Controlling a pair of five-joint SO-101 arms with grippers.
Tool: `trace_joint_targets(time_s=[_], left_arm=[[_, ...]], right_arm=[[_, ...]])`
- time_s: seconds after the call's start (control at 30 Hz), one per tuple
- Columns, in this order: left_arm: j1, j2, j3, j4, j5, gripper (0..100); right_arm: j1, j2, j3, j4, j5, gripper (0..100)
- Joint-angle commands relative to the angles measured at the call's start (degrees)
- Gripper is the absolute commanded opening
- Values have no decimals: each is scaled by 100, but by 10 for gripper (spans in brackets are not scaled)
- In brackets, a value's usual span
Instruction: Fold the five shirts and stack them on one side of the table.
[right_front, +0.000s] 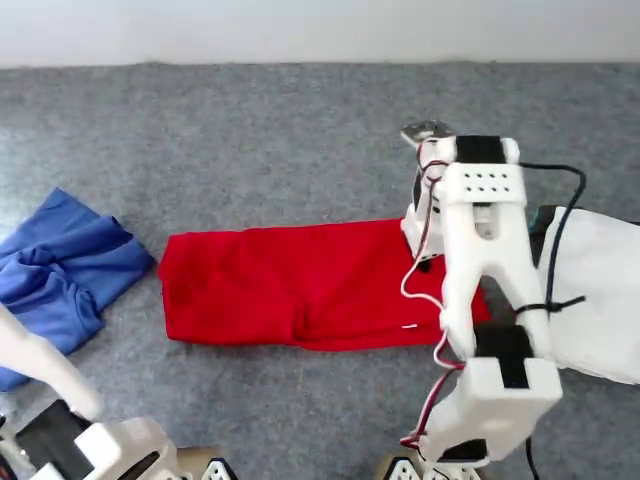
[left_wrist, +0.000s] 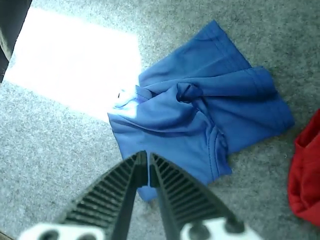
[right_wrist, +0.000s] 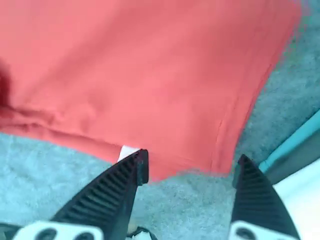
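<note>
Left claw (left_wrist: 148, 156) tight together, right claw (right_wrist: 192, 162) wide apart.

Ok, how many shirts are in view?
5: a crumpled blue shirt at the left edge, a red shirt spread in the middle, a white shirt on top of a black and a teal one at the right edge. Others may be hidden.

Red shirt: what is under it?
Grey carpet shows around the red shirt, so it seems to lie straight on that. Anything beneath the cloth is covered, and the right arm hides its end.
</note>
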Motion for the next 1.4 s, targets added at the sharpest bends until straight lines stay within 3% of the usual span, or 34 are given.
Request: trace_joint_targets(time_s=[0.0,0.2,0.53,0.73,1.07,1.37], left_arm=[[26,-229,-31,105,-62,15],[26,-229,-31,105,-62,15],[26,-211,-22,105,-62,15],[26,-211,-22,105,-62,15],[26,-229,-22,105,-53,15],[9,-264,-31,97,-35,15]], right_arm=[[127,277,-9,-321,-132,286],[426,1138,-26,-936,-475,286],[303,2053,-26,-1499,-475,277],[338,2176,-35,-1420,-431,2],[347,892,-35,-646,536,9],[-1086,-848,-35,409,976,9]])
